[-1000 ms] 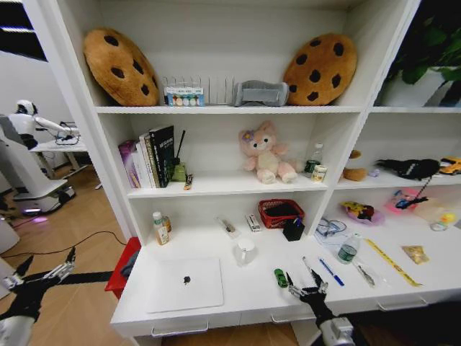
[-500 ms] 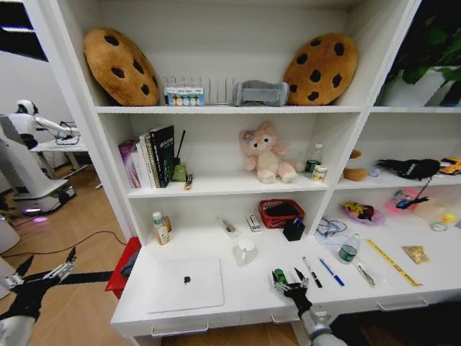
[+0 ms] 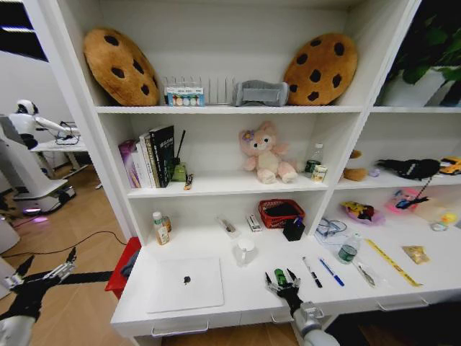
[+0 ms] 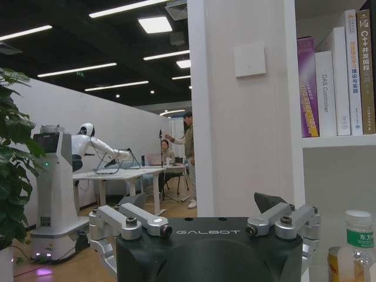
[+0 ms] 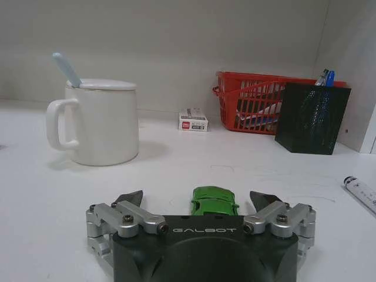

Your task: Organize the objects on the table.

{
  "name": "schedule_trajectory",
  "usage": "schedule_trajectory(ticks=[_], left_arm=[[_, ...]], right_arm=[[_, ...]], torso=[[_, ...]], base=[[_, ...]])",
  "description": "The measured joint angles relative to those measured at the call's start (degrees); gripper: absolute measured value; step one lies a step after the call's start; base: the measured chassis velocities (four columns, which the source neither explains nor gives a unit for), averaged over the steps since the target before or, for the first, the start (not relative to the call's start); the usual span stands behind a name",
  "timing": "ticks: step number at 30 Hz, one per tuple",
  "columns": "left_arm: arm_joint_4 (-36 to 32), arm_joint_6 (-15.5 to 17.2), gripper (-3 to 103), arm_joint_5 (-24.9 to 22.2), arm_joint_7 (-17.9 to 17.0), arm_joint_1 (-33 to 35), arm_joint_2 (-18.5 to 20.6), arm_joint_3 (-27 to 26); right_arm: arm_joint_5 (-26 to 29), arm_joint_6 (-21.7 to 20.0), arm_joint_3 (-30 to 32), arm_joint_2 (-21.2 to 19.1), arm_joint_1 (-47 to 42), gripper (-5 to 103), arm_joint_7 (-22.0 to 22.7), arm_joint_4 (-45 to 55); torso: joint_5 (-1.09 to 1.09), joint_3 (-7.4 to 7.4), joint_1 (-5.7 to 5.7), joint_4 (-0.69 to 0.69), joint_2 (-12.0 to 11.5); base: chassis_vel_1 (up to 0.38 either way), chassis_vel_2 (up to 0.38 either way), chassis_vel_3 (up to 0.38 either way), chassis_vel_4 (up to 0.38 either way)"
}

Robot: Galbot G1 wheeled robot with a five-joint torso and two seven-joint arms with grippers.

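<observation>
Green toy car (image 5: 214, 201) between the spread fingers of the right pincer (image 5: 200, 198), on the table (image 5: 176, 170)

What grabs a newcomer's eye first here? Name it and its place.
The right gripper, fingers open, sits at the white desk's front edge with the tiny green toy car between its fingers. Above, two cookie-shaped cushions lean at either end of the top shelf, and a silver laptop lies closed on the desk's left.
</observation>
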Motion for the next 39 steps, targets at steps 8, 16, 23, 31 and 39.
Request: schedule_trajectory(ticks=[8, 16, 23, 31, 39], left_arm=[[0.00, 0.00, 100, 0.00, 0.00, 0.00, 0.00, 0.00], [0.00, 0.00, 100, 0.00, 0.01, 0.00, 0.00, 0.01], [0.00, 0.00, 100, 0.00, 0.00, 0.00, 0.00, 0.00], [0.00, 0.00, 100, 0.00, 0.00, 0.00, 0.00, 0.01], [0.00, 0.00, 100, 0.00, 0.00, 0.00, 0.01, 0.01]], right_arm=[[-0.40, 0.12, -0.14, -0.45, 0.01, 77, 0.14, -0.57], [-0.37, 0.10, -0.04, -0.55, -0.13, 55, 0.41, -0.23], [-0.29, 0.02, 0.49, -0.61, -0.72, 35, 0.62, 0.53], [0.42, 0.18, 4.09, -2.22, -5.35, 35, 0.94, 9.89], [13.16, -7.63, 8.65, -9.24, -4.76, 35, 3.30, 27.69]], torso=[[-0.01, -0.01, 0.00, 0.00, 0.01], [0.00, 0.00, 0.00, 0.00, 0.00], [0.01, 0.00, 0.00, -0.01, 0.00], [0.01, 0.00, 0.00, -0.01, 0.00], [0.00, 0.00, 0.00, -0.01, 0.00]], base=[[0.000, 0.000, 0.000, 0.000], [0.000, 0.000, 0.000, 0.000], [0.000, 0.000, 0.000, 0.000], [0.000, 0.000, 0.000, 0.000], [0.000, 0.000, 0.000, 0.000]])
